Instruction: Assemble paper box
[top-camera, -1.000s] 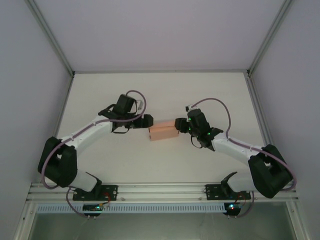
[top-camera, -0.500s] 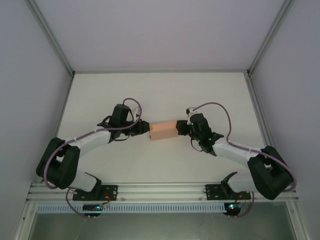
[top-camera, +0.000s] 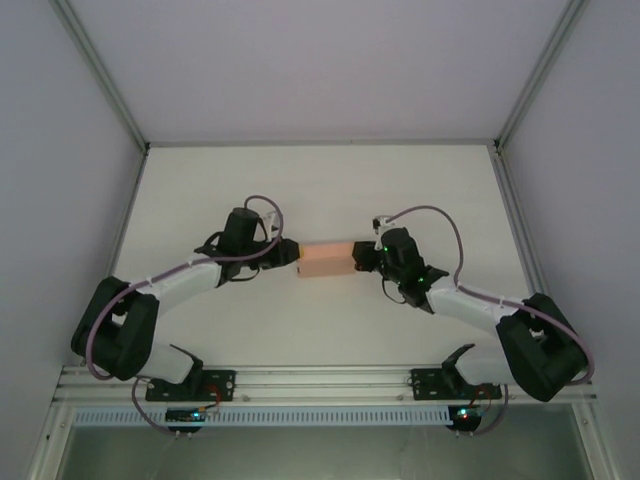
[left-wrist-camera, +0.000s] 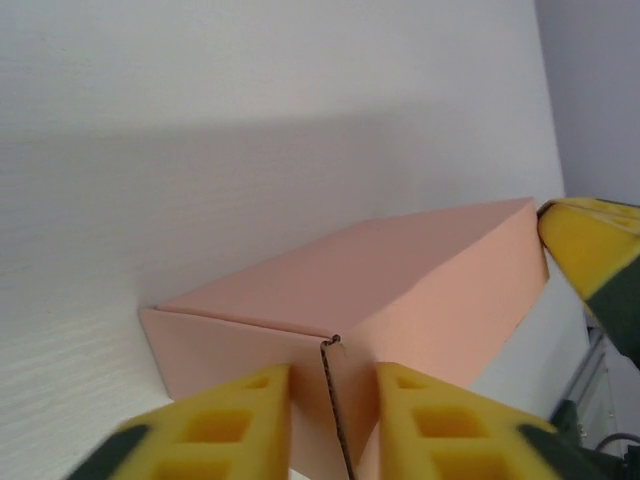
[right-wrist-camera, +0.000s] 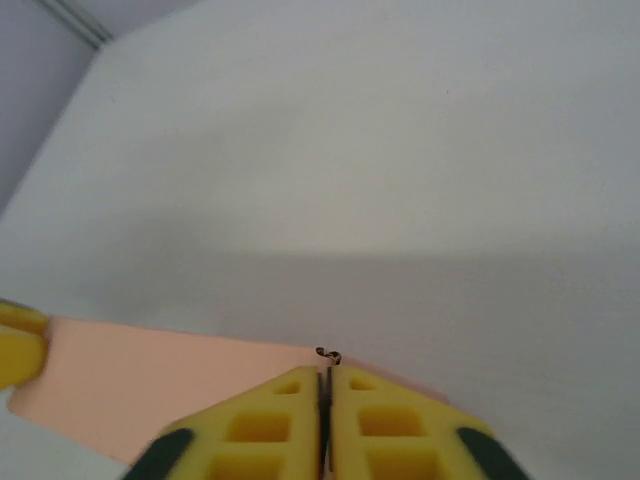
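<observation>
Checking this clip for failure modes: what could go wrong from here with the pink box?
The salmon-pink card box is pressed end to end between the left tool and the right tool; more push could buckle the thin card. The right tool is shut and butts against the end rather than gripping it, so the box may skid sideways or pop up.

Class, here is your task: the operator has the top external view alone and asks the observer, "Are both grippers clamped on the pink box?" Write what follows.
Observer: Left wrist view: the yellow pads of the left gripper stand apart, and the end of the paper box shows between them.
Operator: And the right one?
Observer: Right wrist view: the pads of the right gripper are closed almost together at the box's other end. Whether they pinch card, I cannot tell.
</observation>
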